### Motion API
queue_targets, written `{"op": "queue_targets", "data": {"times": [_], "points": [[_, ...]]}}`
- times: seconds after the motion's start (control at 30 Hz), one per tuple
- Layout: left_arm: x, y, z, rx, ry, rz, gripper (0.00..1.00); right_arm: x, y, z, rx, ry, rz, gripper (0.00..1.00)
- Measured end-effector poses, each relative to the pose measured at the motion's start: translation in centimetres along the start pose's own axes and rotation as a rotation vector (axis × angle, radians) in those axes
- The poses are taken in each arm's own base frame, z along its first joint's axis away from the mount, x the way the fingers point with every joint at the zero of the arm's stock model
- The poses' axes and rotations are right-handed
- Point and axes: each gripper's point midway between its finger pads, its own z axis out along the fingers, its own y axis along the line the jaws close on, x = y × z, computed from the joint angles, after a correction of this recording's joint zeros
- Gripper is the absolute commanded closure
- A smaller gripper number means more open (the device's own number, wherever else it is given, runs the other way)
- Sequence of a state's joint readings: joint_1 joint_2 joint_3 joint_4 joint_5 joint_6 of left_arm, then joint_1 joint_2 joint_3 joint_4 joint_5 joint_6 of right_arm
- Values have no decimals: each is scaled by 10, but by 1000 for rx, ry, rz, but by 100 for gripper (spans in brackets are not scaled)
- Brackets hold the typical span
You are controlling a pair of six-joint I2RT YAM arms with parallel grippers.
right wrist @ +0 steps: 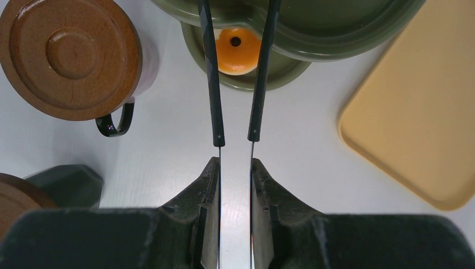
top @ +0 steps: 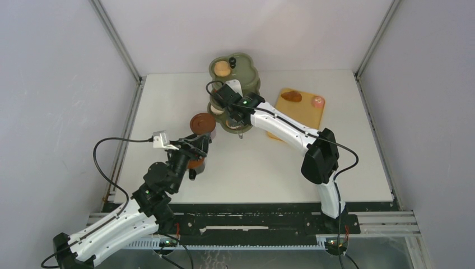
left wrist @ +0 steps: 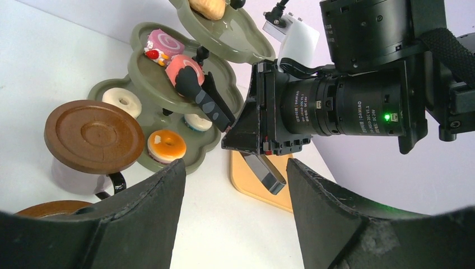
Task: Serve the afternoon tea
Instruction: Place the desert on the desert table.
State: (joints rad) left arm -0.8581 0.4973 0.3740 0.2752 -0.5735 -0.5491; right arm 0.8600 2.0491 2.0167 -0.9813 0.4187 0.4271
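Right jaws are clamping black tongs (right wrist: 212, 84), tips ahead pinching a likely soft pink swirl cake (left wrist: 178, 64) by its sides; left jaws are gaping empty.

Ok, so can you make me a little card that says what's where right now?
Stand: olive-green three-tier scalloped stand, back of table
Top tier: one brown bun
Middle tier: pink swirl cakes, two showing
Bottom tier: small donuts, three showing
Right pincer: shut on black tongs, tips at a middle-tier cake
Left pincer: open, holding nothing
Cup: brown round saucer lying on a black-handled cup beside the stand
Tray: flat orange-yellow rectangular tray, holding a bun and a pink cake
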Motion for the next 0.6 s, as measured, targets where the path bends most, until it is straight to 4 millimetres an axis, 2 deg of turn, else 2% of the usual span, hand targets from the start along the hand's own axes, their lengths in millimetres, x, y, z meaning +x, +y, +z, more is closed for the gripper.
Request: {"op": "queue_targets", "data": {"times": [0.27, 0.6], "points": [[0, 0, 0, 0, 0, 0, 29, 1, -1, 0, 4, 2, -3, 88], [4, 1, 2, -4, 8, 6, 29, 6, -15, 9, 60, -3, -5, 88]]}}
